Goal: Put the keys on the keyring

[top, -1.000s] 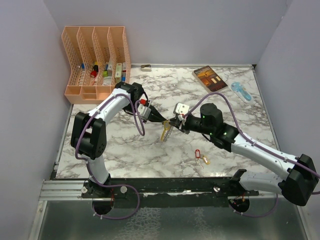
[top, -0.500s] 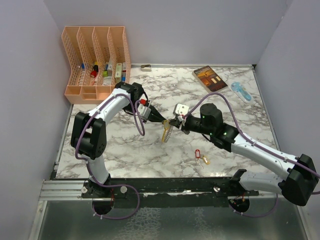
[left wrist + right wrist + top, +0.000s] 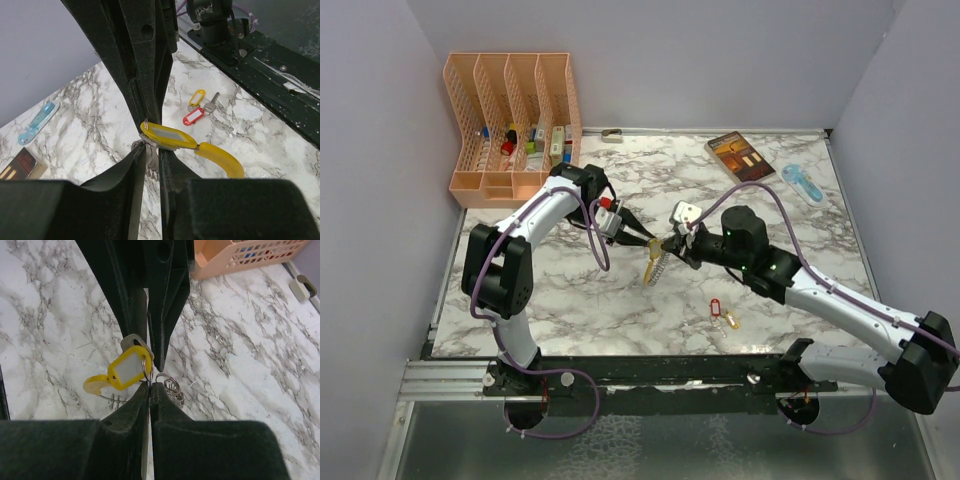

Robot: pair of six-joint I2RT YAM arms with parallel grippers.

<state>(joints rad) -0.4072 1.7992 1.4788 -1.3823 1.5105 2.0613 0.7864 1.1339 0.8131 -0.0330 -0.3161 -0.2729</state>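
Observation:
Over the middle of the table, the keyring (image 3: 658,268) hangs between the two grippers, a coil of silvery links (image 3: 170,387) with a curved yellow segment (image 3: 220,160). My right gripper (image 3: 150,387) is shut on the thin wire ring of the yellow-tagged key (image 3: 129,367). My left gripper (image 3: 152,155) faces it tip to tip. Its fingers stand slightly apart, with the silvery links showing in the narrow gap. In the top view the left gripper (image 3: 642,240) and right gripper (image 3: 667,246) nearly touch. Two more keys, red-tagged (image 3: 714,306) and yellow-tagged (image 3: 730,321), lie on the marble near the front.
A peach desk organiser (image 3: 510,120) with small items stands at the back left. A brown book (image 3: 740,157) and a blue plastic object (image 3: 803,183) lie at the back right. A small clip (image 3: 612,135) sits at the back edge.
My left gripper's fingers have parted slightly. My right gripper has closed fully on the key's ring. Both arms stay almost where they were.

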